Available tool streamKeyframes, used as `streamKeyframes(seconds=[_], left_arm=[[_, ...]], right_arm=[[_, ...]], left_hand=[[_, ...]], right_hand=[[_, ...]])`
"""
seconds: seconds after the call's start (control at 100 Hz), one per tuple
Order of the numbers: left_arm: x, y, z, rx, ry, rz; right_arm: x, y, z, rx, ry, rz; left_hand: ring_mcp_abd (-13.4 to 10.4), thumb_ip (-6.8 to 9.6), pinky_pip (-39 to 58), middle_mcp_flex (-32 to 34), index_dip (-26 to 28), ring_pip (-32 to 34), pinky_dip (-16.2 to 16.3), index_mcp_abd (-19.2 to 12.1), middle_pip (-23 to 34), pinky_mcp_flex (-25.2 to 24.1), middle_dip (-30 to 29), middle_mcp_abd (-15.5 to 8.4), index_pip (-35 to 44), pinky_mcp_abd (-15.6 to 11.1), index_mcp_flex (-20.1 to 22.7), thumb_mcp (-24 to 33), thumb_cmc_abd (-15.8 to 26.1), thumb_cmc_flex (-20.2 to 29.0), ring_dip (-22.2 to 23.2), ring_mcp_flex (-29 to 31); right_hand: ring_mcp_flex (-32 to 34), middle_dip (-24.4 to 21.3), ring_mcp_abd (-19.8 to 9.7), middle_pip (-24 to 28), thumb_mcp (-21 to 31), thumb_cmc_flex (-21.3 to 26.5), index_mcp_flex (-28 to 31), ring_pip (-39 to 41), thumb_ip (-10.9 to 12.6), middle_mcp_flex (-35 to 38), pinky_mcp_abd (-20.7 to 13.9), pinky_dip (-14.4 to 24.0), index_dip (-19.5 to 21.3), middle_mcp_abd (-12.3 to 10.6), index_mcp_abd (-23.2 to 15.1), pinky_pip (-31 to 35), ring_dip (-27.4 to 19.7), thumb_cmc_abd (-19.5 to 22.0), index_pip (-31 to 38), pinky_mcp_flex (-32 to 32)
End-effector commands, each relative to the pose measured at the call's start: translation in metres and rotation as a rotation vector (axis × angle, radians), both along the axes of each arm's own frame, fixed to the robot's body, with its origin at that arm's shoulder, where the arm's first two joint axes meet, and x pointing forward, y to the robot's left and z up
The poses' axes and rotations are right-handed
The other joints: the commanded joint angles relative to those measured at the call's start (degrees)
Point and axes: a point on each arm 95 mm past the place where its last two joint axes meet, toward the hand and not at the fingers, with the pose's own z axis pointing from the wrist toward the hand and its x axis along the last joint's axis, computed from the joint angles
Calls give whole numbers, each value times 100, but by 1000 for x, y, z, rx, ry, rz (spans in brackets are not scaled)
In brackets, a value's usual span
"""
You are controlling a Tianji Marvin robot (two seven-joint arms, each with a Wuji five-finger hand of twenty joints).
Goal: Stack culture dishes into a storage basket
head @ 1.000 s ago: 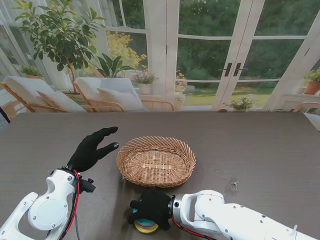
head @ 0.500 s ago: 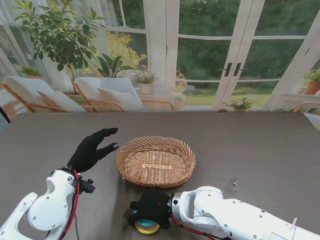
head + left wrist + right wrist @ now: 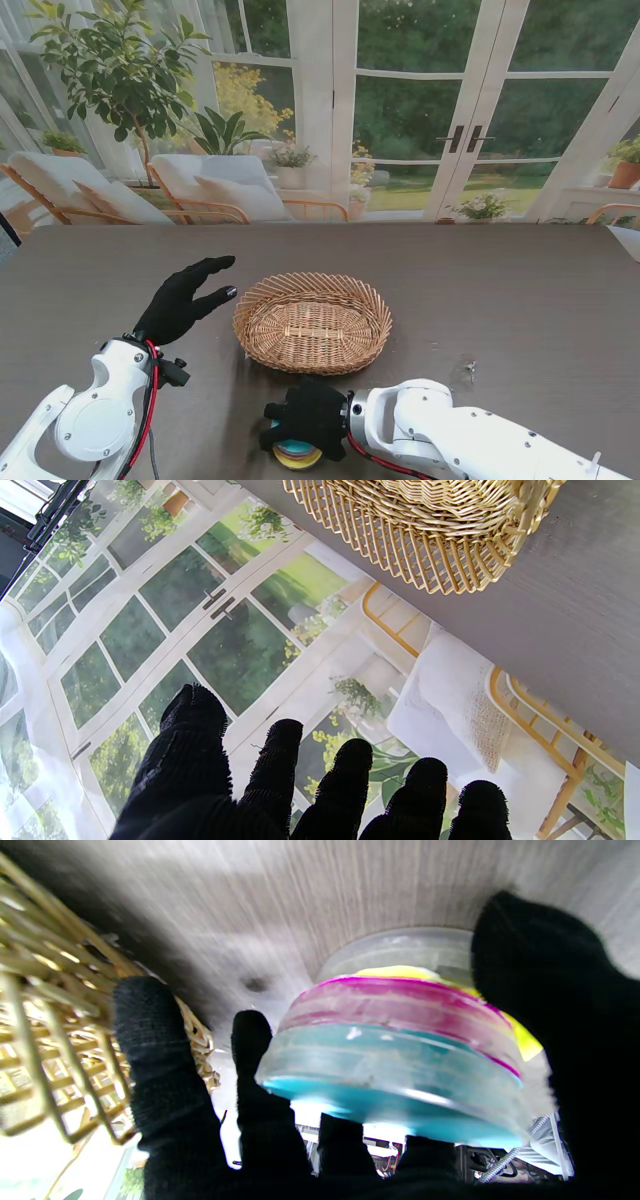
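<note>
The right hand has shifted only slightly in the last second, its fingers curled around the stack of dishes at the near table edge beside the basket, so lifting comes next, while the left hand hovers open.
</note>
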Motion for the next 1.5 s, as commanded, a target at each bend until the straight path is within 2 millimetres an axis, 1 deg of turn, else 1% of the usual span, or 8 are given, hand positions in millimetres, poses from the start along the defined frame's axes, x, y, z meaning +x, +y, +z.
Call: streamKeyframes(seconds=[0.0,0.15,0.26,0.49,0.61,0.69,1.04,1.49], left_arm=[[-1,-2,-1,3,15,-13],[-2,-2,-1,2,17,-11],[-2,-1,-1,2,18,-10],[-3,0,-1,8,18,-4],[-3,0,-1,7,18,-3],[-3,0,-1,8,18,-3],[-3,1,-1,9,19,-1],[-4,3,-1,9,14,7]], right_arm=[[-4,-5,-9,-21,20,1],[-5,-6,-13,-2,39,-14],[-5,-7,-14,6,37,-17],[-7,-8,-14,9,14,-9],[-7,-8,-13,1,3,-5],[-8,-7,-13,1,-3,2],[-8,-8,-15,15,16,-11],[-8,-9,-17,39,10,-11]], left_hand=[[1,138,-66,-73,13,50,65,-142,-3,-57,34,-10,1,6,84,-96,240,107,71,63],[12,138,-66,-77,14,45,65,-147,-4,-58,34,-7,3,4,86,-96,243,109,71,53],[10,138,-65,-76,13,45,65,-138,-3,-56,34,0,-2,6,73,-97,245,107,72,53],[20,139,-64,-78,17,47,66,-150,-4,-51,34,0,10,11,105,-94,243,119,74,58],[15,138,-65,-73,18,47,66,-160,-2,-53,35,10,14,12,117,-94,244,122,74,60],[10,138,-64,-76,19,45,66,-173,-3,-50,34,-9,16,12,122,-97,245,119,74,56],[18,138,-58,-68,23,48,68,-184,-1,-32,36,7,26,29,148,-95,244,130,75,62],[23,138,-35,-73,24,50,85,-190,-3,-2,37,-3,26,44,147,-94,244,137,80,70]], right_hand=[[442,20,-98,73,509,123,179,56,67,261,343,-31,27,59,2,272,23,-483,222,-795],[781,35,-111,181,600,341,597,114,117,796,412,-76,64,7,18,433,37,-485,727,-505],[896,76,-158,231,682,340,729,161,120,906,408,-135,-3,-41,141,498,76,-566,963,-430],[871,18,-125,115,709,265,736,71,92,1070,433,-213,-187,-127,242,505,64,-606,1094,-457],[828,-131,-78,-104,623,161,739,-39,46,1140,496,-266,-515,-105,193,478,34,-611,817,-520],[879,-154,-81,-116,617,206,877,-28,44,1193,472,-266,-574,-86,188,504,41,-618,799,-487],[1376,-70,-179,54,770,362,1628,149,77,1886,441,-287,-469,-123,638,753,137,-692,1404,-92],[1804,35,-293,134,911,434,2153,291,93,2411,409,-337,-541,-216,835,970,248,-782,1580,191]])
